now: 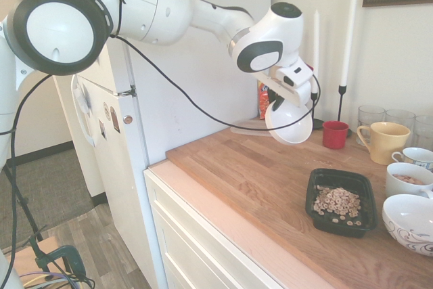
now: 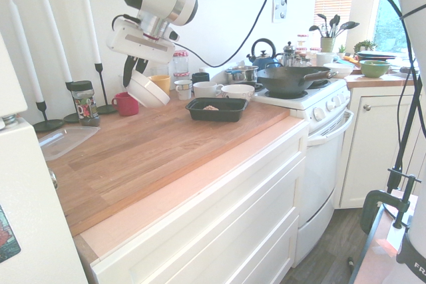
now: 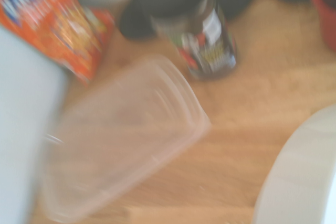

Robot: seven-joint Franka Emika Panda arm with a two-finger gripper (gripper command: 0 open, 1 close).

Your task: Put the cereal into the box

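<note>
The cereal [image 1: 337, 202] lies as a loose pile of light-tan rings inside the box [image 1: 312, 187], a shallow black tray on the wooden counter. In the second exterior view the box [image 2: 197, 112] sits near the stove with a little of the cereal [image 2: 211, 107] showing over its rim. My gripper [image 1: 279, 101] hangs in the air to the left of the box, shut on the rim of a white bowl [image 1: 289, 124] that is tilted on its side. The same gripper [image 2: 135, 73] and white bowl [image 2: 146, 89] show above the counter. The bowl's edge [image 3: 299, 177] appears in the wrist view.
A clear lid [image 3: 121, 140], an orange snack bag [image 3: 58, 19] and a dark jar [image 3: 205, 30] lie below the wrist. A red cup [image 1: 335, 134], a yellow mug [image 1: 383, 141] and white bowls [image 1: 409, 221] stand around the box. Candlesticks [image 2: 100, 64] line the wall; a pan [image 2: 293, 79] is on the stove.
</note>
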